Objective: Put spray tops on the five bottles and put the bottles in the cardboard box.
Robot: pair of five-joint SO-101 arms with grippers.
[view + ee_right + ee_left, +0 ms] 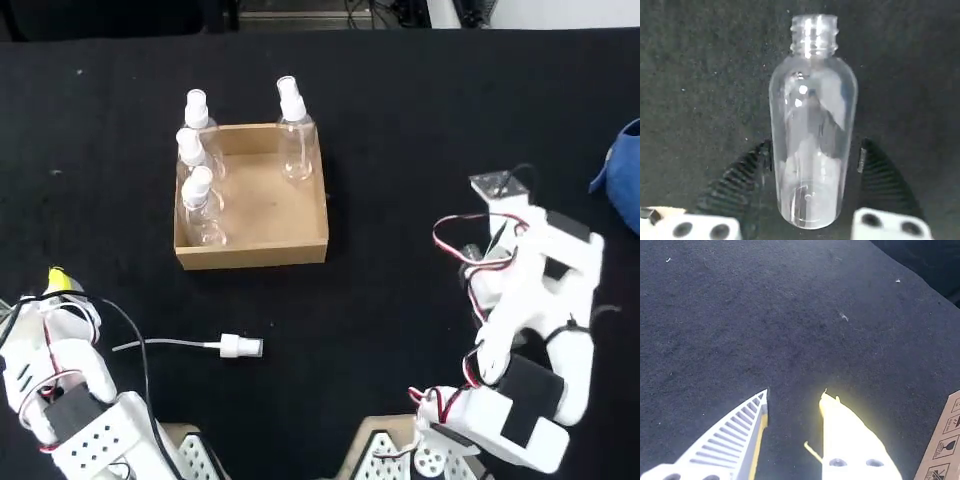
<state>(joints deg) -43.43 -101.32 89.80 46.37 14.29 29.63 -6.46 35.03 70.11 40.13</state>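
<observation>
The cardboard box (pixel 300 245) stands left of the table's middle, holding several clear bottles with white spray tops, such as one at its far corner (pixel 294 125). A loose spray top (pixel 240 347) with its thin tube lies on the black cloth in front of the box. At the right, a clear uncapped bottle (pixel 812 135) lies on the cloth between the black fingers (pixel 747 172) of my right gripper (pixel 812 160) (pixel 478 262). They sit close along its sides, with a thin gap on one side. My left gripper (pixel 792 400) (pixel 55 285) is open over bare cloth at the near left.
A blue object (pixel 622 170) pokes in at the right edge. A printed cardboard corner (pixel 940 440) shows beside my left gripper. Bare black cloth lies between the box and the right arm.
</observation>
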